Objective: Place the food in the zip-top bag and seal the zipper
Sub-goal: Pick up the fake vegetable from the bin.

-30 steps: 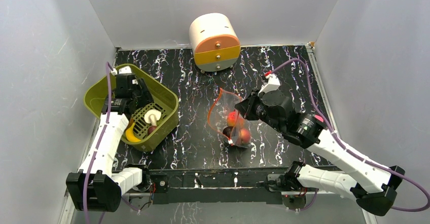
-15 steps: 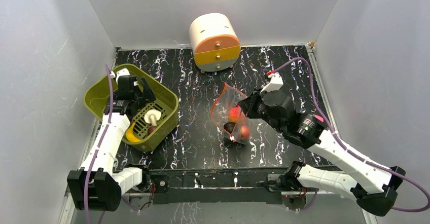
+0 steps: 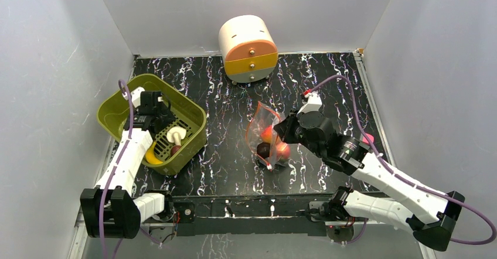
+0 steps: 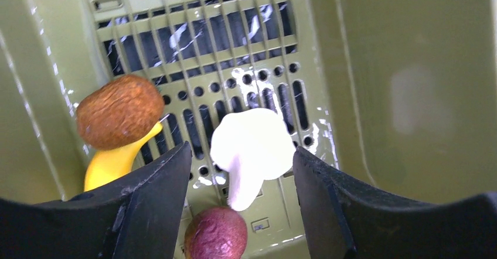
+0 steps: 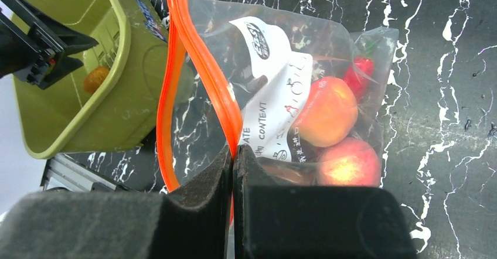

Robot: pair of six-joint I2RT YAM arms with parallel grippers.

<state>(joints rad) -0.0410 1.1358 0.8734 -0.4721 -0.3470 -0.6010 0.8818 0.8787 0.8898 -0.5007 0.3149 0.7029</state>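
Observation:
The clear zip-top bag (image 5: 281,95) hangs open over the black marbled table, with two pink-red round fruits (image 5: 325,111) and a red piece (image 5: 360,71) inside. My right gripper (image 5: 233,159) is shut on the bag's orange zipper (image 5: 199,65) edge; from above, that gripper (image 3: 280,131) sits at the bag's (image 3: 264,133) right side. My left gripper (image 4: 240,194) is open inside the green basket (image 4: 410,95), its jaws straddling a white mushroom (image 4: 252,145). A dark purple ball (image 4: 215,232) lies just below it. A brown ball (image 4: 120,111) and a yellow piece (image 4: 114,162) lie to the left.
The olive-green basket (image 3: 111,115) stands tilted at the table's left. A white and orange drawer unit (image 3: 248,48) sits at the back centre. Grey walls close in the table on three sides.
The right gripper has shifted slightly left with the bag, which now stands more upright and narrower. The left arm has moved a little inside the basket.

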